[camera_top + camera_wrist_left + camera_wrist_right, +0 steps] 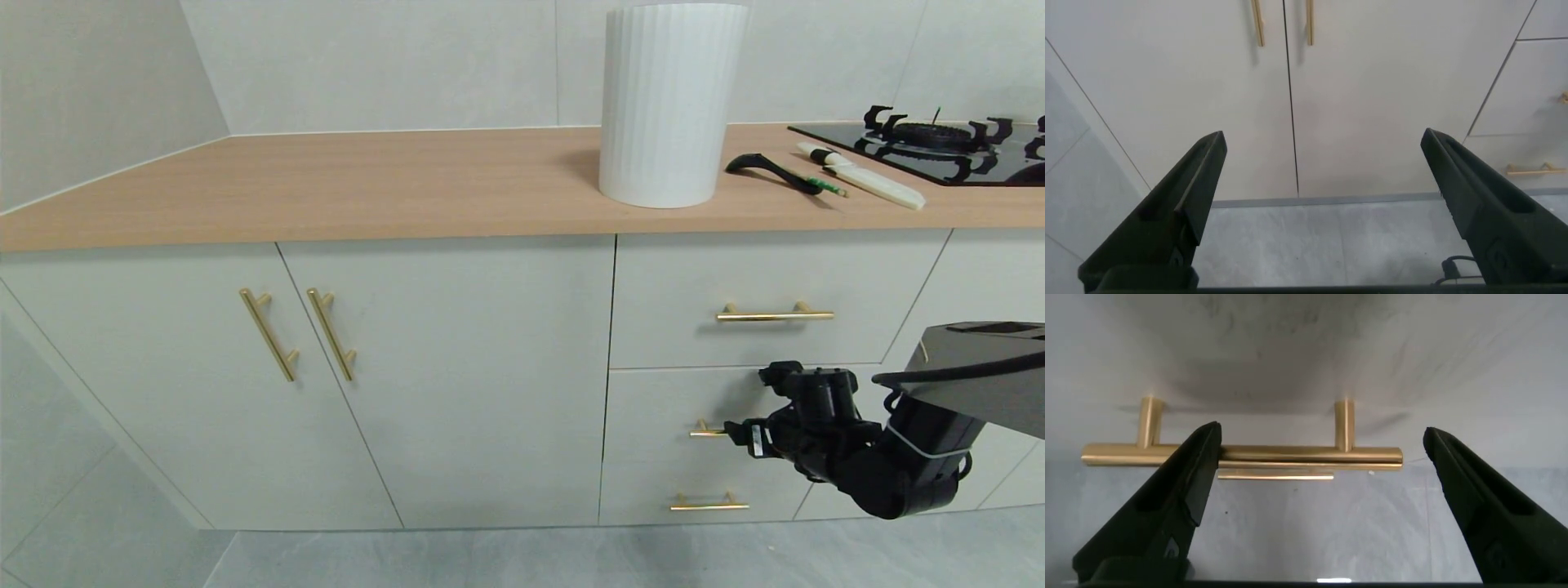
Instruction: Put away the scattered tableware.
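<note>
Right jaws gape wide, brass drawer handle point(1290, 454) just ahead between them (not gripped); left jaws equally wide, empty, facing cupboard doors point(1372, 98).

Our right gripper point(735, 428) sits level with the middle drawer handle point(1290, 454), jaws spread wide just before it. Our left gripper point(1323, 137), well left of that handle, likewise gapes wide.

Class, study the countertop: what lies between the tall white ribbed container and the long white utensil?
A black-handled utensil, with a small green piece at its tip, lies between the white ribbed container and the white utensil; the head view shows it.
</note>
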Available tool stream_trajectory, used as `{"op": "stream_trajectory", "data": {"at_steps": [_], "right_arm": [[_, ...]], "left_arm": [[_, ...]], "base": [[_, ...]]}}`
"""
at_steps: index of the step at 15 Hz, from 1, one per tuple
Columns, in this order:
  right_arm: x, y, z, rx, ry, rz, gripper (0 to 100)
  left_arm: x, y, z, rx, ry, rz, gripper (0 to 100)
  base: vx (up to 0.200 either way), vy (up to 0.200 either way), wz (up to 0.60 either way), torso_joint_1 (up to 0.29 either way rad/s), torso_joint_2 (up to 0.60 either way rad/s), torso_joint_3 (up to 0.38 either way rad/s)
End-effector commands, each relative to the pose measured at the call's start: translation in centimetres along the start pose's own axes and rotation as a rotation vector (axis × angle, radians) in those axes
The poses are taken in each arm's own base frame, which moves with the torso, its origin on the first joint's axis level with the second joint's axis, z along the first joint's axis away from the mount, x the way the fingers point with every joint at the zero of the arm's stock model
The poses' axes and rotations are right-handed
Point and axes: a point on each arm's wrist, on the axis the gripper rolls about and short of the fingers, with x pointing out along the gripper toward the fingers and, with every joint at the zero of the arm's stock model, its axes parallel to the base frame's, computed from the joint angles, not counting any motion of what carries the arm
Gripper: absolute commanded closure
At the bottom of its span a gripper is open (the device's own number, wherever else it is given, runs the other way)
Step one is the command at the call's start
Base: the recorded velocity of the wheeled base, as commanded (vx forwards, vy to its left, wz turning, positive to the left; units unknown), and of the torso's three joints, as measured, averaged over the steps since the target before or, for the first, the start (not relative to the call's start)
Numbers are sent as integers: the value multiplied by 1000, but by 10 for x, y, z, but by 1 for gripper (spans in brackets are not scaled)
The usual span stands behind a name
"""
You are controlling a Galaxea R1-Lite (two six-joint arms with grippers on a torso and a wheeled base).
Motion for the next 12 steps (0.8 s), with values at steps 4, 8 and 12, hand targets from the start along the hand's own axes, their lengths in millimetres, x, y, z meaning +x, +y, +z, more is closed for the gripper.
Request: {"op": "stream_trajectory", "data": {"at_steps": [4,8,12], "right_arm": [[4,0,-7,-7,26,-1,0],[1,0,-5,-6,23,-1,0],[-14,-2,4,-8,14,1,0]], "left_arm": [[0,0,0,0,1,1,0],[0,0,0,0,1,0,0],[0,0,0,0,1,1,0]], "base": [[0,0,0,0,0,0],[0,0,0,0,0,0],[0,0,0,0,0,0]]}}
